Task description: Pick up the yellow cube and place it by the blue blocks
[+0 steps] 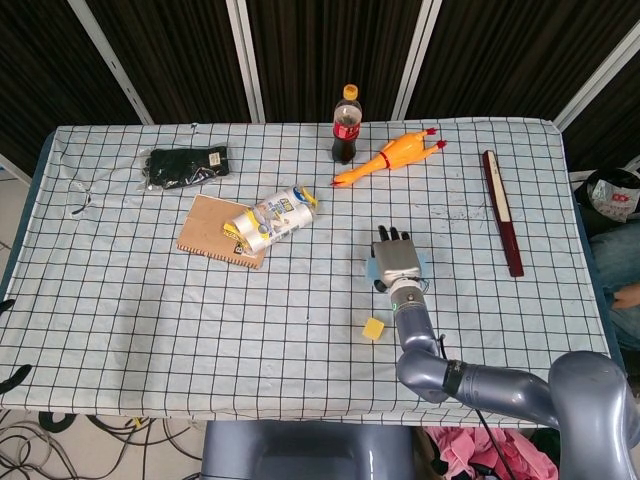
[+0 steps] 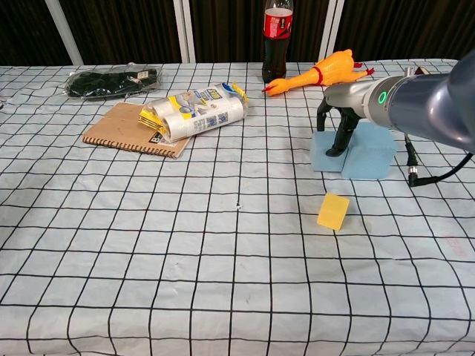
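Your right hand (image 2: 338,130) hangs over the blue blocks (image 2: 355,150), fingers pointing down onto them – whether they grasp anything, you cannot tell. The yellow cube (image 2: 333,211) lies near the blocks, on their near side – apart from them

A table (image 1: 120,330) under a checked cloth, things scattered across it.
On it: cola bottle (image 1: 346,125), rubber chicken (image 1: 390,157), dark glove (image 1: 185,165), notebook (image 1: 212,229), wrapped pack (image 1: 270,219), dark red stick (image 1: 502,211), blue blocks (image 2: 356,151), yellow cube (image 2: 333,211).

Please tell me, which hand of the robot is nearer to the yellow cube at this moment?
The right hand. It is over the blue blocks, just beyond the yellow cube and not touching it. The left hand shows at the far left edge of the head view, far from the yellow cube.
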Robot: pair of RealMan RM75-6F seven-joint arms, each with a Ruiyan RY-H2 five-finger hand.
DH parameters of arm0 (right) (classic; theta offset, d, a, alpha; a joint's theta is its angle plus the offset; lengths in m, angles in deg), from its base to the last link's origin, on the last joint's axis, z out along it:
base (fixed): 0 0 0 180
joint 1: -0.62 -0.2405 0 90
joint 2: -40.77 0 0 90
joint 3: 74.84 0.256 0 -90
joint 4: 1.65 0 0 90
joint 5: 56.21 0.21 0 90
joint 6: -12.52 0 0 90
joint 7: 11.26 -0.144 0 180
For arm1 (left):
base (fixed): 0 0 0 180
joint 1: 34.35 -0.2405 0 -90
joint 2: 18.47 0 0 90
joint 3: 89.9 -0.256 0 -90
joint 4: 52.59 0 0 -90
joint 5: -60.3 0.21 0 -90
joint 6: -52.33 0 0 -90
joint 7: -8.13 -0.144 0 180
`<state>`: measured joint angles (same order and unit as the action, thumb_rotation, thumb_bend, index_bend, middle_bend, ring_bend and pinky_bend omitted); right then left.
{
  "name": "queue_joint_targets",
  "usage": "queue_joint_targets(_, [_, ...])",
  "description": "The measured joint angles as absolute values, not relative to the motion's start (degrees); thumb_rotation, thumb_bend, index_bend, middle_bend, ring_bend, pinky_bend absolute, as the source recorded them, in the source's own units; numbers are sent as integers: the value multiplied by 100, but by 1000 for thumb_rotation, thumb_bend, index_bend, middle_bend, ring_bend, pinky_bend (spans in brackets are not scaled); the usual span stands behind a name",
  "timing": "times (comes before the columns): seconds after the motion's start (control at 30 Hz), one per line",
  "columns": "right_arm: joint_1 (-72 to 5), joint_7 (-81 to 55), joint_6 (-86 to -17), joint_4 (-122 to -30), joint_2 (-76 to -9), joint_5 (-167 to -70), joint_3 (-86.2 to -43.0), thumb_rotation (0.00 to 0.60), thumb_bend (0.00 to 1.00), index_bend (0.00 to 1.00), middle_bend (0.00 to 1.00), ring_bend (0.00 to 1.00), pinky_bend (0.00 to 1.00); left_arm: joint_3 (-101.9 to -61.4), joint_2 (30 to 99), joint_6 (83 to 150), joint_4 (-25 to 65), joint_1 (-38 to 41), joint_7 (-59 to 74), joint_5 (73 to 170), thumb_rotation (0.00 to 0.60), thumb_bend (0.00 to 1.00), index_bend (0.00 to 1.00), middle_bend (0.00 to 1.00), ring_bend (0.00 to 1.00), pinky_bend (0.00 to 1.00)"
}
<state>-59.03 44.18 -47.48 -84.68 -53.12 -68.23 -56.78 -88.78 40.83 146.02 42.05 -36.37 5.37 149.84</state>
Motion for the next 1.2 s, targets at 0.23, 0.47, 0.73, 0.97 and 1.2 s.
queue_joint_targets(0.23, [-5913,4328,-4769,-8435,-5321,-6855,-5715,600,301,432,0,0,91,-8871,4085,14602,4203,-3638,526,14975,600,37,170,56,0,0])
queue_joint_targets(0.47, [-5916,4274,-4744,-8412,-5315,-6854,-5772,600,301,431,0,0,91,-8868,4087,14598,4205,-3641,514,14964,600,37,170,56,0,0])
queue_joint_targets(0.73, [-5920,4215,-4741,-8417,-5293,-6853,-5808,600,300,431,0,0,91,-8859,4092,14597,4206,-3641,494,14949,600,37,170,56,0,0])
queue_joint_targets(0.97, [-5917,4177,-4736,-8407,-5292,-6859,-5861,600,301,431,0,0,91,-8856,4092,14595,4206,-3641,489,14946,600,37,170,56,0,0])
queue_joint_targets(1.2, [-5925,4180,-4776,-8423,-5291,-6860,-5904,600,301,417,0,0,91,-8851,4098,14594,4207,-3643,473,14933,600,37,170,56,0,0])
